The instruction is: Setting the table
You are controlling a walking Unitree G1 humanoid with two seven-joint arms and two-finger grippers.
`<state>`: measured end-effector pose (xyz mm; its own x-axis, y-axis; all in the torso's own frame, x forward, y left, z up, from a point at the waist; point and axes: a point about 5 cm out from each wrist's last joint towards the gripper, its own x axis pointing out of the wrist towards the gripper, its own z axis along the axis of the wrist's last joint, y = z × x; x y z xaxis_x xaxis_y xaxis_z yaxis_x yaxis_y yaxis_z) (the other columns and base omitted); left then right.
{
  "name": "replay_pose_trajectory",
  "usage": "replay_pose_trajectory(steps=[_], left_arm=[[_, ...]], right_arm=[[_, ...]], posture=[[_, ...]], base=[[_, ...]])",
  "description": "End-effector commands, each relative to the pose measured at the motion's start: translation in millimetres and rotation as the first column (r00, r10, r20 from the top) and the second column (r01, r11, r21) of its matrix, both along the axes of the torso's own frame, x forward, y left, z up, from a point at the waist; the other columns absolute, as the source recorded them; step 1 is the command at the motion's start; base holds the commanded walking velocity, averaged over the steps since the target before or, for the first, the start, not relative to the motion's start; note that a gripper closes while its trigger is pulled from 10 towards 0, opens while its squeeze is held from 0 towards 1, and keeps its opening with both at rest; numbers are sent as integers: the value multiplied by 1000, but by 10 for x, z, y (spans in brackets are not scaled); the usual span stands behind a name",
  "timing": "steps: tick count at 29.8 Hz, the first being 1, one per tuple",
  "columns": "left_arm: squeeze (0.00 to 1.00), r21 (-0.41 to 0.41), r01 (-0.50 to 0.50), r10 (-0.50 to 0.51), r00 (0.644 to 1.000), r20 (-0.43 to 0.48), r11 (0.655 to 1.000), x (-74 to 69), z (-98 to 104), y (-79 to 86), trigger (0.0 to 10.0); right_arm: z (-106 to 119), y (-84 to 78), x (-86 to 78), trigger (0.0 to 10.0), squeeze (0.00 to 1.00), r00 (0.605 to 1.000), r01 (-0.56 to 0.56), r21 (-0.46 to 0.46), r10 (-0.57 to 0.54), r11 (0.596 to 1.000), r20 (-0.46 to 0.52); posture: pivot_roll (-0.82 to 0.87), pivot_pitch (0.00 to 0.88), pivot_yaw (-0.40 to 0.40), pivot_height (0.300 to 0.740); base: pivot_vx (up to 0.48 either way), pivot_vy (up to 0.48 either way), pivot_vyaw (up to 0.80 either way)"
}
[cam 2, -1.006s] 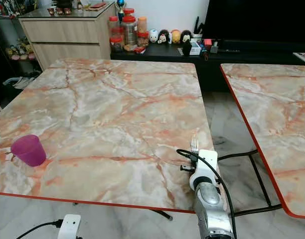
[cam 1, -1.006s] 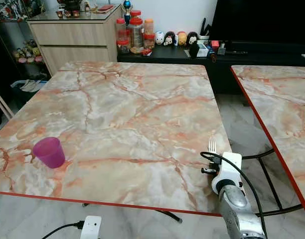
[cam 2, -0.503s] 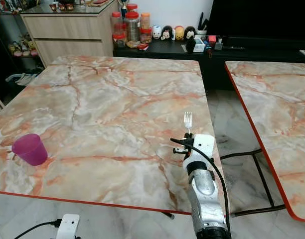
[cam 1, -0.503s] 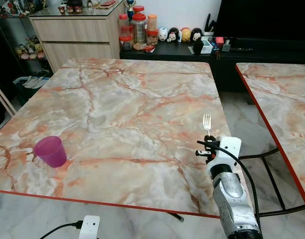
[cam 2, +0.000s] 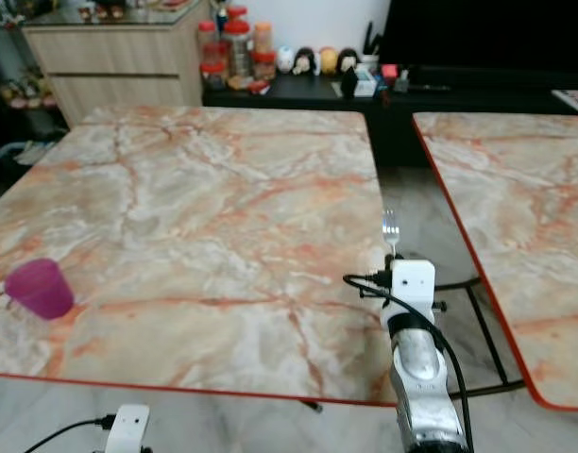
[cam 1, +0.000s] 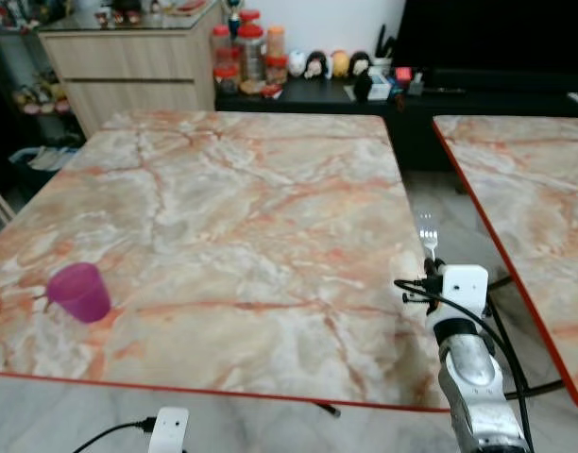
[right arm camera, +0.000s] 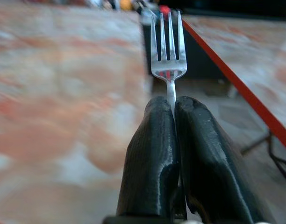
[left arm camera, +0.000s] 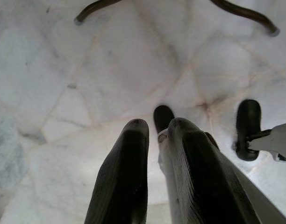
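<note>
My right gripper [cam 1: 429,267] is shut on the handle of a silver fork [cam 1: 427,234], which it holds about level with the tines forward. It hovers at the right edge of the marble table [cam 1: 242,208], near the front corner. In the right wrist view the black fingers [right arm camera: 152,140] pinch the fork [right arm camera: 168,44] just behind its tines. A purple cup [cam 1: 78,292] stands upright near the table's front left. My left gripper [left arm camera: 158,126] hangs low with its fingers together, pointing at the pale floor.
A second marble table [cam 1: 525,179] stands to the right across a narrow gap with black metal legs [cam 2: 478,311]. Behind are a wooden cabinet [cam 1: 128,66], jars [cam 1: 246,47] and a dark TV console [cam 1: 459,85] with small figures.
The right arm first lifted the fork forward over the table, then swung it right to the table's edge. The camera has shifted a little. The cup has stayed put.
</note>
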<state>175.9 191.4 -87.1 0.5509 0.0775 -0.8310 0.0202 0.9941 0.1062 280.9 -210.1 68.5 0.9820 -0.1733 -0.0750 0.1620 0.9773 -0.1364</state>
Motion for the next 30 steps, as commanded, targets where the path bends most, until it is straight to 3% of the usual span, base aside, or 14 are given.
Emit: replay_pose_trajectory(steps=[1, 13, 19, 24, 30], left_arm=[[0, 16, 9, -8, 1000, -13, 1000, -40, -15, 24, 10000], [0, 19, 5, -5, 1000, -10, 1000, -34, -11, 35, 10000], [0, 17, -2, 2, 1000, -9, 1000, -31, -9, 41, 10000], [0, 17, -1, 2, 1000, -12, 1000, -43, -14, 41, 10000], [0, 18, 1, -1, 1000, -14, 1000, -46, -15, 44, 10000]], right_arm=[[-21, -62, -25, 10000, 0, 1000, 28, -10, -28, 1000, -2], [-69, -96, -47, 10000, 0, 999, 47, -16, -47, 999, -7], [-239, -81, -118, 10000, 0, 997, 45, -3, -45, 999, -65], [-425, -1, -166, 10000, 0, 990, -6, 52, 13, 999, -140], [-619, 30, -224, 10000, 0, 978, 9, 109, 14, 994, -210]], posture=[[-73, 0, -8, 740], [-75, 0, -7, 740], [-73, 0, -6, 740], [-72, 0, -5, 740], [-73, 0, -2, 740]], base=[[0, -307, 0], [0, -279, 0], [0, 0, 0], [0, 0, 0], [0, 0, 0]])
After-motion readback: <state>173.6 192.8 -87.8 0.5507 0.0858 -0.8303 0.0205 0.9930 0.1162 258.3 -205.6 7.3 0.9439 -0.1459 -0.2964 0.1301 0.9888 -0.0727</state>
